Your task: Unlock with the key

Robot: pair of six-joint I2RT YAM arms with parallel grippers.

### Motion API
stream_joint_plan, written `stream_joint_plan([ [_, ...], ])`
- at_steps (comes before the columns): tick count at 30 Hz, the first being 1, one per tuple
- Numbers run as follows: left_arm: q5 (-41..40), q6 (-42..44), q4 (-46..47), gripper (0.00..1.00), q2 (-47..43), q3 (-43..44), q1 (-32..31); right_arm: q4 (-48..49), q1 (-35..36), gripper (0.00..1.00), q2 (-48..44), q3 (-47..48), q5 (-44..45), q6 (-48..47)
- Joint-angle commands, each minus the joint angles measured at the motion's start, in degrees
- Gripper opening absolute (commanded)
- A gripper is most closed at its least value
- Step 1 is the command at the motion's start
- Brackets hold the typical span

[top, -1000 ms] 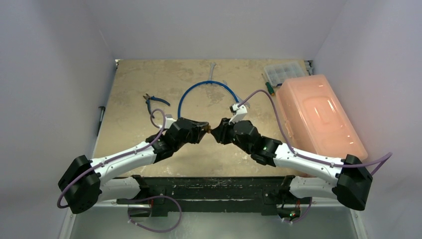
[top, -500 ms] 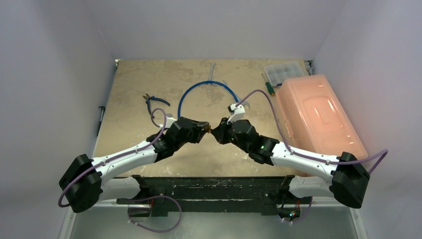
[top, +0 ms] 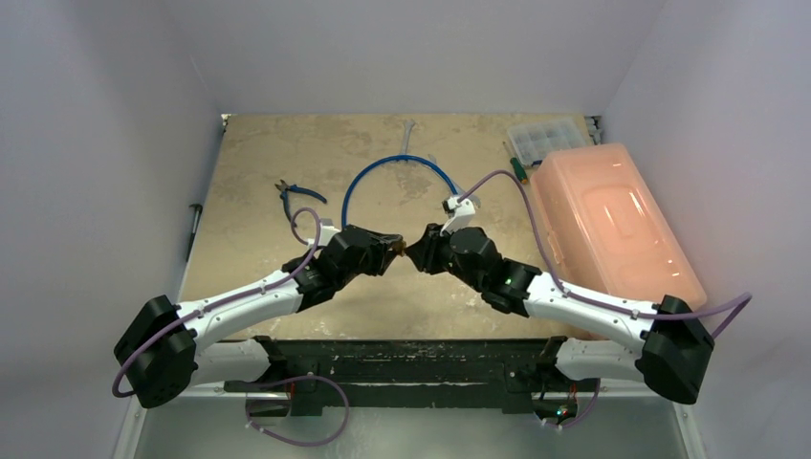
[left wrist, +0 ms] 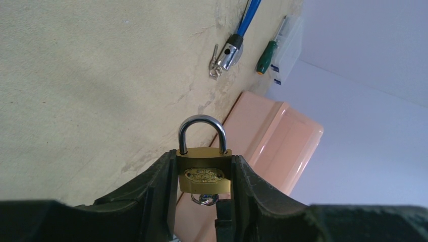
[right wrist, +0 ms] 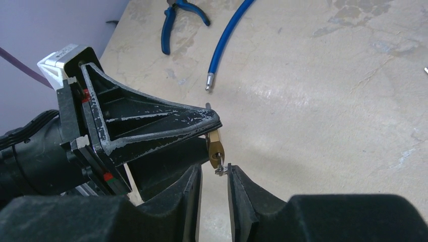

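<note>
My left gripper (left wrist: 203, 157) is shut on the small brass padlock (left wrist: 204, 174), holding it above the table by its sides with the silver shackle closed and pointing away. The tiny silvery key (left wrist: 205, 199) sticks out of the padlock's bottom, with its ring showing. In the right wrist view the padlock (right wrist: 215, 146) hangs from the left gripper's fingers (right wrist: 151, 126). My right gripper (right wrist: 214, 172) is open, its jaws a narrow gap apart. The key (right wrist: 220, 170) lies in that gap, against the right-hand finger. From above, the two grippers meet tip to tip at the padlock (top: 403, 247).
A blue cable (top: 397, 164) arcs behind the grippers, with blue pliers (top: 298, 194) to the left and a wrench (top: 408, 134) at the back. A pink plastic box (top: 612, 225), a clear organizer (top: 545, 137) and a green screwdriver (top: 516, 167) are on the right.
The right wrist has shifted slightly left and back again. Both grippers stay tip to tip at the padlock, and the left arm has not moved.
</note>
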Motion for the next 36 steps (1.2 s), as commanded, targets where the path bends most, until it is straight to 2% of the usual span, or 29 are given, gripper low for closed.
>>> stream_joint_plan([
  [1,0.1,0.4,2.9,0.00,-0.7,2.2,-0.2,0.1,-0.6,0.31,-2.1,0.9,0.9,-0.6],
  [24,1.3,0.9,3.9,0.00,-0.4,2.2,-0.2,0.2,-1.1,0.23,1.9,3.1,1.4,-0.6],
  [28,1.5,1.0,3.9,0.00,-0.2,2.2,-0.2,0.3,-1.3,0.18,2.2,3.4,1.1,-0.8],
  [32,1.4,1.4,5.9,0.00,-0.5,2.2,-0.2,0.4,-1.3,0.00,2.5,3.2,0.6,-0.9],
  [36,1.4,2.3,6.4,0.00,-0.6,2.3,-0.2,1.1,-1.3,0.00,2.4,2.6,-0.1,-0.6],
])
